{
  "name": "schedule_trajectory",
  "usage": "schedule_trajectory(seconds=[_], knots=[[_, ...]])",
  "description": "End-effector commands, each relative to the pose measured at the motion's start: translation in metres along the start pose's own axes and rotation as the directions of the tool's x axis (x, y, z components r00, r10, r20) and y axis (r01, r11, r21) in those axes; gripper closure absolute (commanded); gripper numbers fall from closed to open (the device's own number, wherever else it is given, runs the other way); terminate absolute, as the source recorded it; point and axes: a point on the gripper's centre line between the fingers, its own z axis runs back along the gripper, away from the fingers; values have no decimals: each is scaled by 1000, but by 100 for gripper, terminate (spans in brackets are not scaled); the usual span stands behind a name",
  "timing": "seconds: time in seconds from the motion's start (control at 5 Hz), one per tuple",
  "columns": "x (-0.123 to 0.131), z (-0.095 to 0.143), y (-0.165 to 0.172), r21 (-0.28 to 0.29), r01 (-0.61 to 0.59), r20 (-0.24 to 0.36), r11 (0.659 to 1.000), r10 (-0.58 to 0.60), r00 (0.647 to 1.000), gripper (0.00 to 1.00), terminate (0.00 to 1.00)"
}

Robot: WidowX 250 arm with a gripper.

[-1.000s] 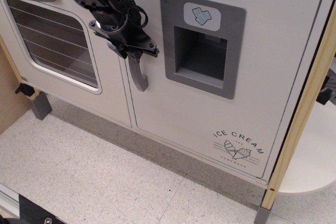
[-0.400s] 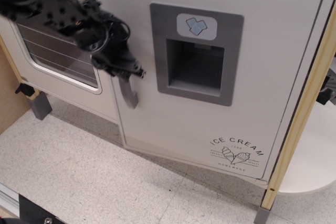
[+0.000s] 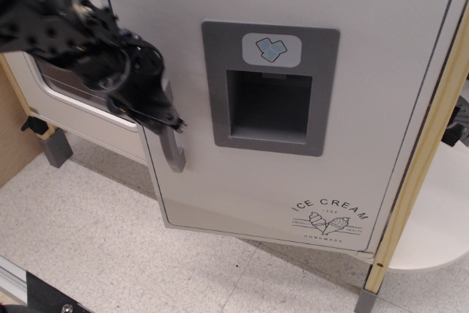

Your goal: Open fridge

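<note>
We see gripper clamped on grey handle of fridge; door swung partly out, overlapping oven door.

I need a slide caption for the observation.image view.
Black pincer grips the grey handle of the white fridge, door partly swung open.

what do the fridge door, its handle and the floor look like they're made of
The fridge door looks like white painted wood or board: matte, flat, with a printed ice cream logo. Its handle, held by the pincer, looks like moulded grey plastic: smooth, rounded, slightly glossy. The floor seems to be speckled vinyl or similar tile, with thin seams between squares.
</note>
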Motion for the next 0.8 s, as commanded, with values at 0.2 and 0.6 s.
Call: schedule_trajectory(seconds=[0.2,0.6], knots=[[1,27,73,206,-234,-140,950,265,954,0,0],[41,30,124,375,-594,-47,712,654,755,0,0]])
